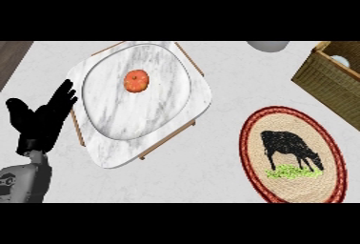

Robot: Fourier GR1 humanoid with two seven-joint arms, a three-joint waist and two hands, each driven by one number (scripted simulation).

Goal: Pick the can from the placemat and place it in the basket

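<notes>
Counter (211, 176): pale, lightly mottled stone-look surface; dark wood-grain strip at upper-left corner.

Left hand (44, 119): black, matte, at left edge of the head view, on a grey forearm entering from lower left. Fingers straight and spread, pointing up and to the right, thumb apart at left. Holds nothing. Fingertips lie just beside the left rim of the marble tray, contact not clear.

Right hand: not visible.

Marble tray (169, 128): square w/ rounded corners, white w/ grey veining, thin wooden edging, set diagonally. On it sits a marble plate (134, 109), oval-looking, same veined finish, raised rim. Near plate centre: small round orange-red fruit (136, 80), slightly ribbed, pumpkin-like.

Placemat (292, 153): oval, woven straw texture, red braided border, black cow silhouette over a green grass patch at centre. No item stands on it.

Basket (327, 78): wicker, brown-olive weave, rectangular, at upper right, partly cut off by the frame. Inside, at its upper wall, a small pale rounded object (339, 60) shows; most likely the can top, cannot confirm.

Grey rounded object (268, 45) at top edge, left of basket, mostly cut off; type unclear.
</notes>
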